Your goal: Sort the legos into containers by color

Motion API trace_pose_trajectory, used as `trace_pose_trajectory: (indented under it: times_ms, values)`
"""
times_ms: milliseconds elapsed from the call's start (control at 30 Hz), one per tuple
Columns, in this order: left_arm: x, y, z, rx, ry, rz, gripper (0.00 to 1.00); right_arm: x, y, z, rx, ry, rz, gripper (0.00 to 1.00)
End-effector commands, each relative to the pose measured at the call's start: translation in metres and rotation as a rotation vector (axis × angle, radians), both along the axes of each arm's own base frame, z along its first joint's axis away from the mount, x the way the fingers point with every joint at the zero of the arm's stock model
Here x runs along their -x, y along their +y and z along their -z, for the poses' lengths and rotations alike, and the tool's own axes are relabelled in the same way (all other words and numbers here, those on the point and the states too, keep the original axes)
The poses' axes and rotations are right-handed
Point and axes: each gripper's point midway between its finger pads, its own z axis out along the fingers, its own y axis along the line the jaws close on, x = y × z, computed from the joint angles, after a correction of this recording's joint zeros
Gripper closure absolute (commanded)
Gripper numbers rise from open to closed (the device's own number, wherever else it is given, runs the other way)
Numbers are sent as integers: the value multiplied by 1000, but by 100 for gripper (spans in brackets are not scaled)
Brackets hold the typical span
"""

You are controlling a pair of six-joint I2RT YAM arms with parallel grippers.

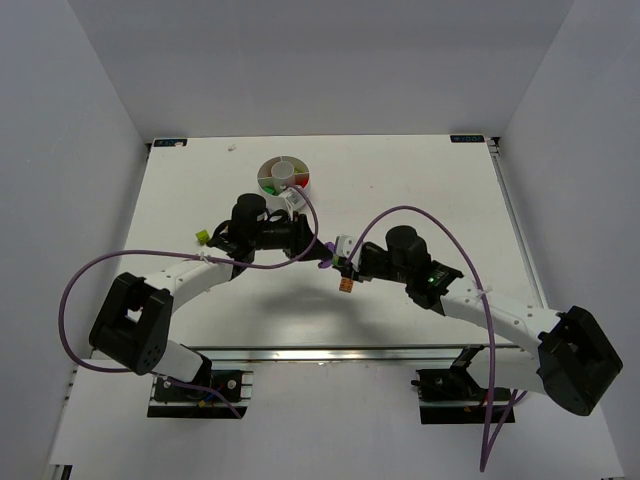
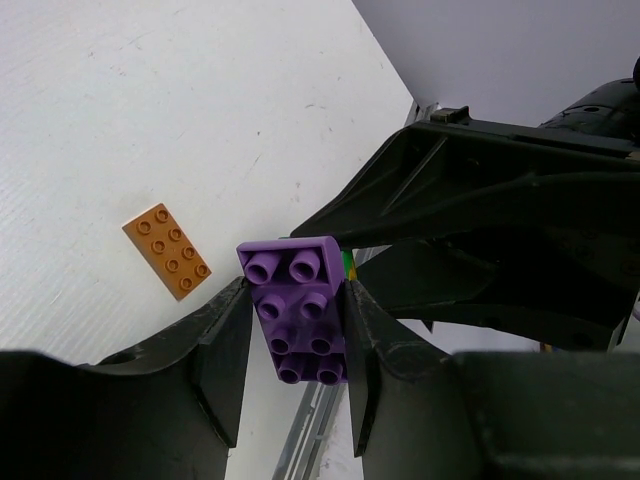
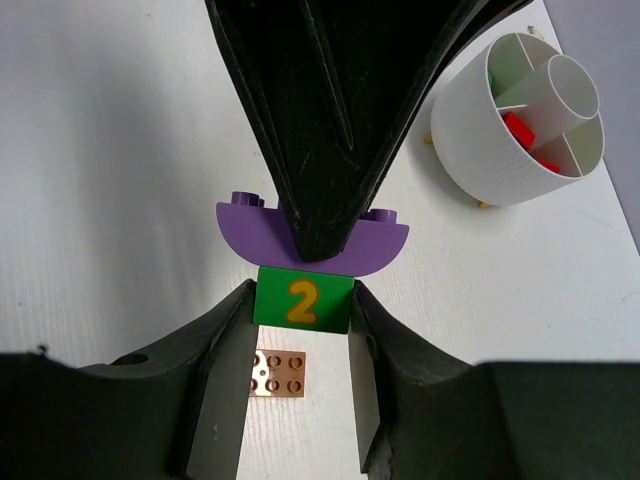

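My left gripper point(image 2: 297, 300) is shut on a purple lego point(image 2: 300, 310), held by its sides above the table. My right gripper point(image 3: 301, 300) is shut on a green lego point(image 3: 302, 296) marked with a yellow 2. The green lego's top touches the underside of the purple lego point(image 3: 250, 235). The two grippers meet at mid-table, left gripper point(image 1: 318, 250) and right gripper point(image 1: 345, 258). An orange lego point(image 1: 347, 285) lies on the table below them and shows in both wrist views, left point(image 2: 168, 250) and right point(image 3: 280, 373). The white dish point(image 1: 284, 176) stands at the back, with red and green pieces inside.
A lime-yellow lego point(image 1: 201, 237) lies on the table left of the left arm. The dish point(image 3: 470, 130) stands up and to the right in the right wrist view, with a red piece point(image 3: 518, 130) in one section. Purple cables loop over both arms.
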Motion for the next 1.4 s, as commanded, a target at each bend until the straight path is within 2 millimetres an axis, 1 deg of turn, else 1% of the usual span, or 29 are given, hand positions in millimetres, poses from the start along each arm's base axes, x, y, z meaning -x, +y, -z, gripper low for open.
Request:
trace_pose_trajectory:
  times_ms: [0,33,67,100,167,200,300,333,400,433,533,733,833,867,967,1000,1067,1100,1133,1167,1200,1233,1267,1300,1333,1367]
  values:
    - [8,-4,-11,40,-38,60,74,-1,4,-20,-68,-41,-10,100]
    - [7,-4,-12,41,-42,60,77,-1,3,-20,-67,-40,-8,100]
    - [7,-4,-12,41,-47,59,83,-1,3,-19,-67,-40,-9,100]
    - [6,-3,-15,46,-54,61,86,-1,3,-20,-69,-40,-8,100]
    - [4,-1,-17,53,-62,52,89,-1,2,-21,-73,-38,-9,100]
    - [2,1,-20,58,-68,47,93,-1,1,-21,-75,-38,-8,100]
    - [-7,10,-31,78,-96,6,98,-3,-3,-26,-89,-40,-3,100]
    - [-14,16,-40,95,-126,-20,99,-3,-4,-25,-88,-36,-2,100]
    - [-20,23,-42,108,-128,-55,100,-3,-6,-27,-95,-32,-2,100]
    - [-28,29,-45,116,-142,-81,100,-4,-7,-28,-97,-32,-2,100]
    - [-41,39,-45,128,-132,-124,100,-4,-10,-31,-103,-31,0,100]
    - [-56,51,-45,138,-121,-181,100,-3,-14,-36,-119,-29,-2,100]
    - [-79,64,-48,99,-152,-290,100,-1,-14,-40,-127,-33,-6,100]
    - [-99,76,-46,30,-218,-391,100,-1,-14,-41,-129,-31,-7,100]
    - [-136,103,-55,-99,-314,-578,100,2,-13,-44,-139,-29,-16,100]
    - [-152,115,-65,-118,-362,-673,100,2,-13,-43,-138,-25,-19,100]
    - [-168,126,-74,-144,-417,-749,100,3,-13,-44,-142,-24,-22,100]
    - [-180,132,-70,-168,-416,-790,100,3,-13,-44,-142,-22,-22,100]
    - [-190,133,-84,-167,-446,-811,100,3,-13,-44,-142,-21,-23,100]
    - [-197,135,-86,-189,-459,-821,100,4,-13,-44,-143,-22,-24,100]
    - [-207,138,-75,-226,-441,-842,100,4,-13,-44,-142,-21,-24,100]
    - [-216,140,-86,-238,-478,-852,100,4,-13,-44,-142,-20,-25,100]
    - [-221,140,-84,-256,-475,-856,100,4,-12,-44,-143,-21,-27,100]
    - [-228,141,-75,-281,-468,-858,100,4,-13,-44,-143,-21,-27,100]
    - [-235,142,-81,-293,-498,-860,100,5,-12,-44,-144,-19,-29,100]
    - [-239,140,-82,-293,-510,-854,100,5,-12,-45,-145,-20,-29,100]
